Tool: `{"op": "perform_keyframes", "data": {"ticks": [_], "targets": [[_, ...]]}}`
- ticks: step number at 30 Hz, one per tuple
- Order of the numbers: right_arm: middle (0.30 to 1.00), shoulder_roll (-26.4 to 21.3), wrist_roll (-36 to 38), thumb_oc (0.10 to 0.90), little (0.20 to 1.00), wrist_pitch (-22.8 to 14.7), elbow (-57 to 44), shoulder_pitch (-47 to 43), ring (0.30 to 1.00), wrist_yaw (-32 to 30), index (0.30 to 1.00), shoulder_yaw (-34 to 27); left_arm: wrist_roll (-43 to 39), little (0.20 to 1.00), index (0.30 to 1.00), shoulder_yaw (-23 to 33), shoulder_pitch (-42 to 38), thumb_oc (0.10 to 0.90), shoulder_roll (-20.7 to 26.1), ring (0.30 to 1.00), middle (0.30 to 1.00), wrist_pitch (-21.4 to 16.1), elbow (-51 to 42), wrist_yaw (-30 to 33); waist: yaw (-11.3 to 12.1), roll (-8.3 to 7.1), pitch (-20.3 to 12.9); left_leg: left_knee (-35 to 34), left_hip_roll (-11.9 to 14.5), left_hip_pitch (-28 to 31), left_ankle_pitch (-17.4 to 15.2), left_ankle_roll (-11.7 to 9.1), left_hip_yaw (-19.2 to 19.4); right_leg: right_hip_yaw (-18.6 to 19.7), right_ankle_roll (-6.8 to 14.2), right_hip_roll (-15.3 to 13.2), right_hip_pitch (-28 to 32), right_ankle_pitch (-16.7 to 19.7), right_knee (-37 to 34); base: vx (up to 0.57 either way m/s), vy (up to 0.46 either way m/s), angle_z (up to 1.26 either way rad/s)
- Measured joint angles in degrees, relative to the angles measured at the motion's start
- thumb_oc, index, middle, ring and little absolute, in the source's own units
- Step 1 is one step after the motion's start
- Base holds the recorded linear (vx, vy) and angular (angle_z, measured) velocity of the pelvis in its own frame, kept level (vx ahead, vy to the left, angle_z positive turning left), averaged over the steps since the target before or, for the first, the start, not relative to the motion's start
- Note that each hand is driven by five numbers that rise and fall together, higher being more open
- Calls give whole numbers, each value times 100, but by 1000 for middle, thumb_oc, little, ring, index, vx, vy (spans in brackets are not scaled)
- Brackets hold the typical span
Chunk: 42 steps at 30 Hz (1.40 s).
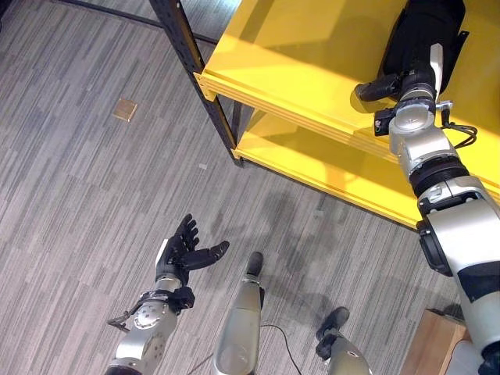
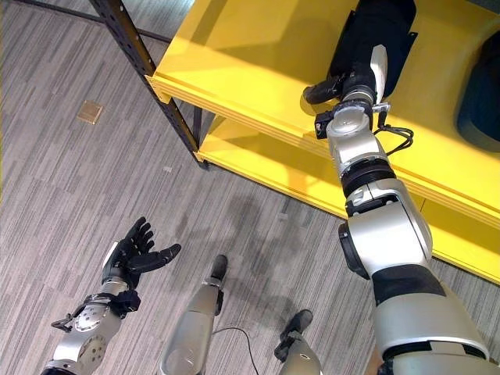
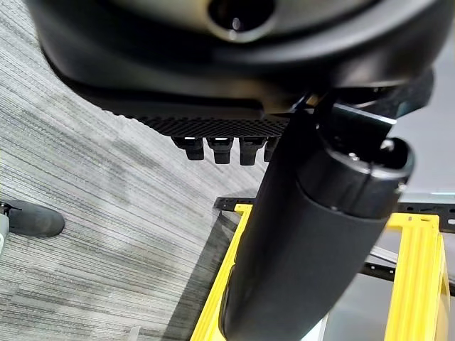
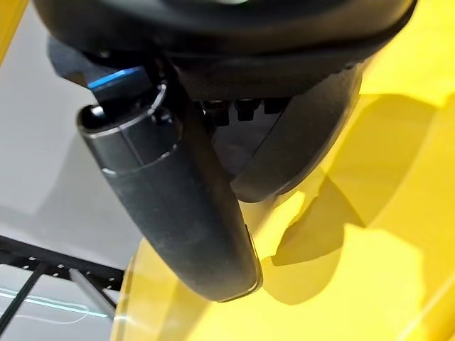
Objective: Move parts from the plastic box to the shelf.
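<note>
Left eye view shows the right hand [image 1: 412, 82] at upper right, touching a black part [image 1: 426, 31] on the yellow shelf [image 1: 297, 70]. Its fingers are open. At lower left, the left hand [image 1: 181, 254] spreads loose and holds nothing.

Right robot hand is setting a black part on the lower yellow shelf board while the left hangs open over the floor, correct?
Not quite: the right robot hand is at the black part on the upper yellow shelf board, not the lower board; the right eye view shows it. The left robot hand does hang open over the floor.
</note>
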Motion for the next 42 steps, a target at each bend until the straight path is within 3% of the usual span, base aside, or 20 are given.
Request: {"op": "perform_keyframes", "data": {"ticks": [13, 27, 42], "targets": [[1000, 7, 110, 900, 1000, -37, 13, -79, 1000, 23, 1000, 45, -1, 1000, 1000, -1, -4, 900, 44, 1000, 1000, 0, 0, 3, 105, -36, -19, 31, -42, -85, 20, 28, -13, -20, 24, 6, 0, 115, -148, 0, 2, 1], [1000, -10, 96, 900, 1000, -3, 19, -12, 1000, 76, 1000, -73, 0, 1000, 1000, -3, -21, 900, 203, 1000, 1000, 0, -3, 2, -173, -42, -20, 108, 22, -74, 57, 82, 121, 176, -15, 3, -111, 195, -74, -27, -3, -5], [1000, -18, 99, 900, 1000, 1, 232, -8, 1000, 77, 1000, -242, 0, 1000, 1000, -2, -14, 900, 209, 1000, 1000, 1, -3, -33, -204, -42, -20, 121, 25, -58, 80, 116, 242, 307, -28, -13, -139, 320, -176, -9, -4, -4]]}}
